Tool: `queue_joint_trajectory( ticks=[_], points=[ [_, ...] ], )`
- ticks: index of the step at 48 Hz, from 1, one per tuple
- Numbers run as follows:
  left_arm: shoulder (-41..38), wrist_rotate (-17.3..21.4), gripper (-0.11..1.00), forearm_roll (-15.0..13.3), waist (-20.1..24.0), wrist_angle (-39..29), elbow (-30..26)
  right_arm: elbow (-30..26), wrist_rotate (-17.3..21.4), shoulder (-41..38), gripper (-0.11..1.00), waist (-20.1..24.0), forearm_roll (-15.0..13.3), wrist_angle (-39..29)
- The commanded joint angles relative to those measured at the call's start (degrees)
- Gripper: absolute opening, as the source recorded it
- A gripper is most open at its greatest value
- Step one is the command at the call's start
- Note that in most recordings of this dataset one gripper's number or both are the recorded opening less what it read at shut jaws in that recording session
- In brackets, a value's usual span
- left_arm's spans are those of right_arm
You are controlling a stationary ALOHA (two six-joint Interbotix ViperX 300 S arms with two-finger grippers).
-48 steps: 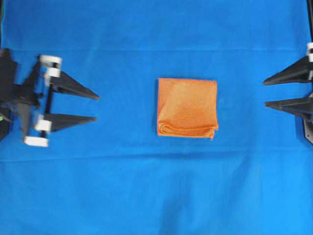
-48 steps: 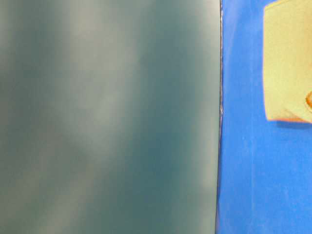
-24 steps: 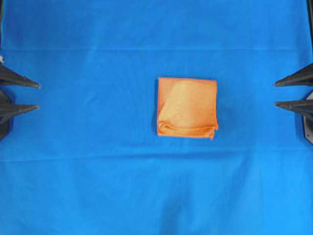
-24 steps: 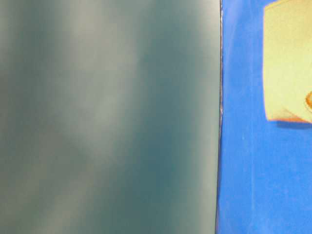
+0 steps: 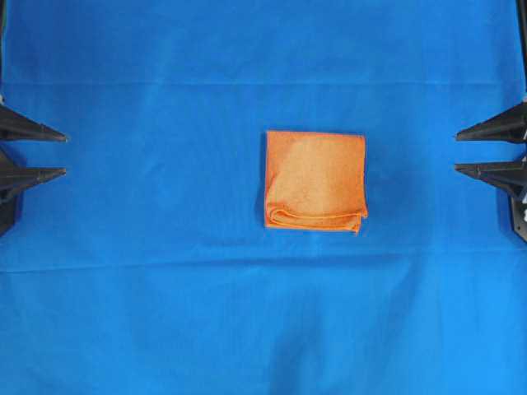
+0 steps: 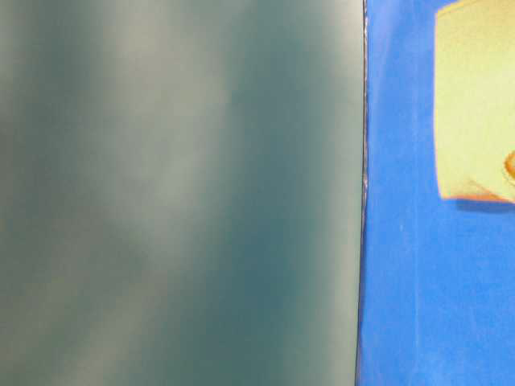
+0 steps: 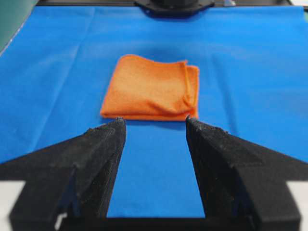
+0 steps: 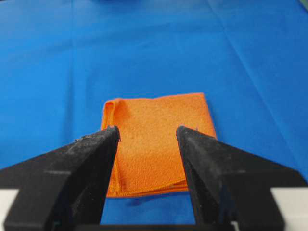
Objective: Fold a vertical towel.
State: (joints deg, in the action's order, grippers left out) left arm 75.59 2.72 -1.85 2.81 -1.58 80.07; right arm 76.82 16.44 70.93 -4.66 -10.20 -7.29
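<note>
Towel (image 5: 315, 181) folded, on blue cloth (image 5: 165, 313)

A: Where does the small orange microfibre towel (image 5: 315, 180) lie?

B: Flat on the blue cloth (image 5: 165, 313), between the left gripper (image 5: 54, 154) and the right gripper (image 5: 465, 151), nearer the right, well apart from both pairs of tips.

A: And its state?

B: Folded into a nearly square stack. The layered, slightly rumpled edges show along the side nearest the bottom of the overhead view; the other sides look straight and stitched.
</note>
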Motion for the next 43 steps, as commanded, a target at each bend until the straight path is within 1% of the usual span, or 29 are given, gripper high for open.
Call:
queue_joint_trajectory(
  ticks=[1, 43],
  points=[
    [-0.88, -0.09, 0.51, 0.00, 0.18, 0.26, -0.79, -0.62, 0.09, -0.88, 0.57, 0.00, 0.09, 0.53],
    [-0.79, 0.00, 0.51, 0.00, 0.70, -0.35, -0.79, -0.62, 0.09, -1.05, 0.57, 0.00, 0.00, 0.44]
  ],
)
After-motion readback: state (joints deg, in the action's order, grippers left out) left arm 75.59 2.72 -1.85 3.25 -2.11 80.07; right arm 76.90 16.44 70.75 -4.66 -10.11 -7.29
